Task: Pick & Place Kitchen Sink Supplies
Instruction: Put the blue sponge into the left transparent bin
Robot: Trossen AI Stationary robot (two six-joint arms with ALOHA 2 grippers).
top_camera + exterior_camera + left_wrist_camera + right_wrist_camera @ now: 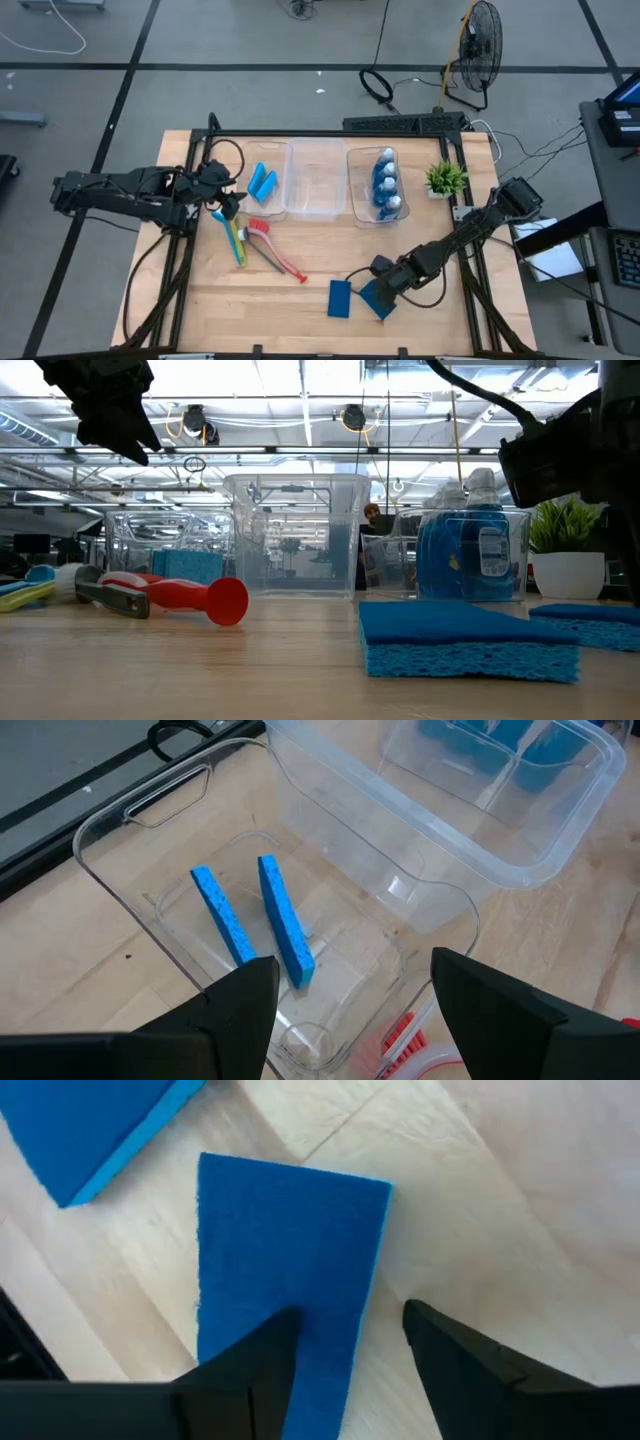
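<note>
Right end effector (383, 297) low over tilted sponge (377, 298) near front of surface (300, 310); fingers part-open, straddling sponge's edge, one finger over its face, other past its side; not yet gripped. Sponge's long axis runs away from wrist. Second sponge (340, 298) just beside, may get nudged. Left end effector (345, 1010) part-open, empty, over left bin (283, 150) holding two sponges on edge. Brushes (262, 243) between arms; bottles (386, 184) in right bin.

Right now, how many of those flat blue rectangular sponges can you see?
4. Two flat blue rectangular sponges stand on edge in the left clear plastic bin: and. Two lie on the table's front: one, one under the right gripper.
</note>
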